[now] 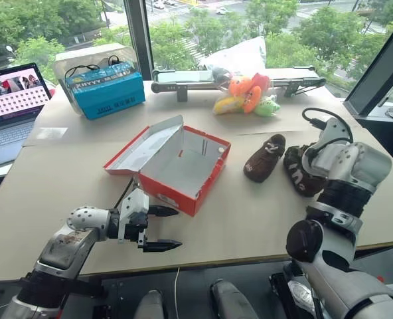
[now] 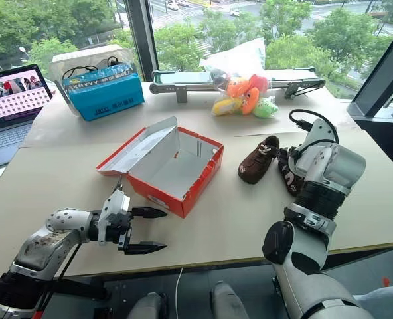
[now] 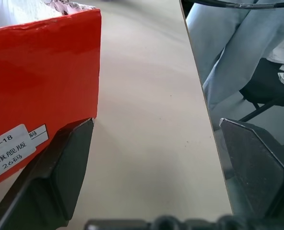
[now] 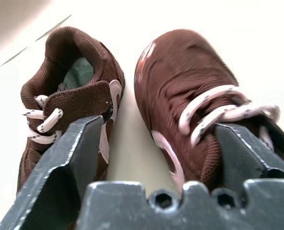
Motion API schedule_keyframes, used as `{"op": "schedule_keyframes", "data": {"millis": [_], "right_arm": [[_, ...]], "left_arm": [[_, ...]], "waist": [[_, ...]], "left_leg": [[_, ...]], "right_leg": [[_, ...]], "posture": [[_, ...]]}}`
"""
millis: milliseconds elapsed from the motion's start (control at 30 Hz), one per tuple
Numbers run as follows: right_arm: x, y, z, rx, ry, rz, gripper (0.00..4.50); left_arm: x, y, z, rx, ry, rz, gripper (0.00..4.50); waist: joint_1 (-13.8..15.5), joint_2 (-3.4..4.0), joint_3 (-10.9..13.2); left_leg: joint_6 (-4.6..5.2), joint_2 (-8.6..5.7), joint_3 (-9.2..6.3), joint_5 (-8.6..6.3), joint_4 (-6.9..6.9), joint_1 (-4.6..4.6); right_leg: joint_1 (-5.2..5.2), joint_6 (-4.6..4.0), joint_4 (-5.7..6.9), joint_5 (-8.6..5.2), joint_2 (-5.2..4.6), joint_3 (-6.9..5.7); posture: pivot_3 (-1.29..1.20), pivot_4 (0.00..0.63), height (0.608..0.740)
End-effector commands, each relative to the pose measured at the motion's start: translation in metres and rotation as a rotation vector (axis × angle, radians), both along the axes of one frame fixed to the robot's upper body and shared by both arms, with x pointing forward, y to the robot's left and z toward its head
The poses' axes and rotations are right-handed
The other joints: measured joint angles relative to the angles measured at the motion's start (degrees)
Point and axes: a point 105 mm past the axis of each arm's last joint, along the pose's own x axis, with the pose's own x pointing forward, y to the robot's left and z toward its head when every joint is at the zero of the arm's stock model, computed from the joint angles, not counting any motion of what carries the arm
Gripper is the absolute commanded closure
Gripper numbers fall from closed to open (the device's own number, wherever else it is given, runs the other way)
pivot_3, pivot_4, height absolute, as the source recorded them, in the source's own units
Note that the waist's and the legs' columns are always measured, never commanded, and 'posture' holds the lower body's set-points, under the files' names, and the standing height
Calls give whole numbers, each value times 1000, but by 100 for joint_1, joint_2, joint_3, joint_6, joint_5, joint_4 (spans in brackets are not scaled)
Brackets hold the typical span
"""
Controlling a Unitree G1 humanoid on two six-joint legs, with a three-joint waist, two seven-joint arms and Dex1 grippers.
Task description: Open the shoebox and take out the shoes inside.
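Observation:
The red shoebox (image 1: 195, 178) stands open on the table, its lid (image 1: 147, 143) folded back to the left and its white inside bare. To the right of the box, two dark brown shoes (image 1: 265, 157) (image 1: 296, 171) lie side by side. My right gripper (image 4: 156, 127) is open just above them, one finger in front of the left shoe (image 4: 70, 91) and the other in front of the right shoe (image 4: 185, 76). Beside the box's near corner (image 3: 41, 72) my left gripper (image 1: 173, 228) is open, holding nothing.
A blue box with cables (image 1: 105, 90) and a laptop (image 1: 10, 106) sit at the back left. Colourful plush toys (image 1: 246, 93) and a long grey device (image 1: 183, 76) lie at the back. A person's trouser leg (image 3: 228, 48) shows beyond the table's near edge.

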Motion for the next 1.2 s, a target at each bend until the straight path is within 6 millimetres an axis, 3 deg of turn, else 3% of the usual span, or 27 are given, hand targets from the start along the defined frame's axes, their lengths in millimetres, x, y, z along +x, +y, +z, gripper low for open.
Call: {"op": "schedule_keyframes", "data": {"millis": [33, 300, 500, 667, 800, 900, 1000, 1133, 1200], "right_arm": [[-17, -3, 28, -2, -84, -3, 591], [-26, 12, 24, -29, -140, 39, 591], [-38, -5, 17, -122, -130, 74, 591], [-51, -6, 25, -300, -114, 289, 591], [-65, 6, 43, -374, -142, 499, 591], [-81, 20, 57, -396, -193, 654, 591], [-101, 42, 54, -374, -230, 822, 591], [-123, 68, 35, -330, -255, 958, 591], [-120, 73, 13, -324, -243, 867, 591]], "left_arm": [[-2, 1, 9, -8, -32, -13, 0], [0, -1, 9, -8, -30, -21, 0], [2, 1, 9, -3, -36, -17, 0], [4, 6, 10, -12, -38, 39, 0], [3, 14, 13, -23, -27, 90, 0], [8, 28, 21, -60, 0, 191, 0], [11, 44, 26, -121, 77, 315, 0], [26, 85, 16, -94, 82, 565, 0], [41, 120, 15, -124, 33, 805, 0]], "waist": [[8, 2, 1], [6, 1, 1], [30, 2, 1], [51, 2, 1], [17, 5, 3], [22, 4, 3], [56, -1, 0], [120, -2, 0], [150, -11, -7]], "left_leg": [[0, 0, 0, 0, -2, 0], [0, 1, -1, 0, -4, 1], [0, 0, 0, 0, -6, -2], [0, 0, 3, 0, -13, -3], [0, 1, 7, 0, -22, 0], [1, 6, 6, 0, -25, 6], [0, 6, 4, 0, -24, 5], [1, 8, 5, -1, -23, 1], [0, 8, 5, -1, -19, -1]], "right_leg": [[-1, 0, 0, 0, 0, 0], [0, 1, -5, 0, 0, -2], [0, 2, -10, -1, -3, -2], [0, 3, -21, -2, -3, 0], [0, 3, -27, -3, -3, 3], [2, 2, -27, -2, 2, 1], [4, 3, -27, -3, 2, -1], [11, 11, -51, 3, 0, -4], [12, 15, -57, 6, -1, -4]], "posture": [[0, 150, 740], [0, 150, 740], [0, 150, 740], [0, 150, 740], [0, 150, 740], [0, 150, 740], [0, 150, 740], [0, 150, 740], [0, 150, 740]]}}
